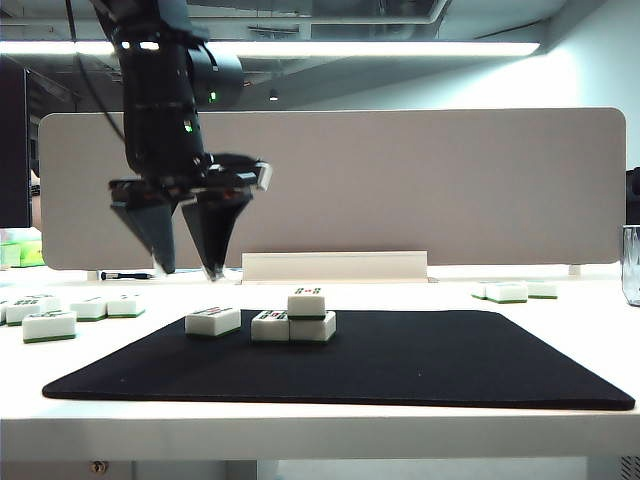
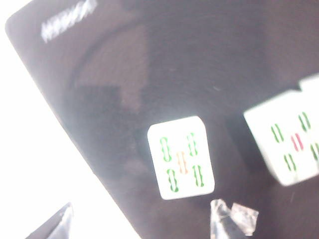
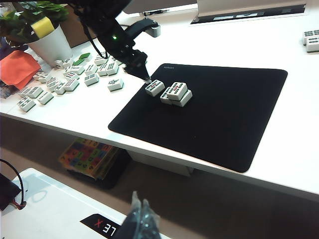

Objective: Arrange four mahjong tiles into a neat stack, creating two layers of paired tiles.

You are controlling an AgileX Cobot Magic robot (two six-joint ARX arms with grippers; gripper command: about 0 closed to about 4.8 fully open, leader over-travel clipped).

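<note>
Left gripper (image 1: 190, 270) open, empty, above lone tile (image 1: 213, 320); right gripper (image 3: 139, 219) off-table

Three tiles (image 1: 296, 319) stacked, one atop pair; fourth tile (image 1: 213, 320) flat just beside.

Left arm (image 1: 160, 90): glossy black housing, small green indicator lights, black cables above. Left claw (image 1: 187, 270): two black tapered wedge fingers. Right claw (image 3: 139, 219): dark, translucent tips.
</note>
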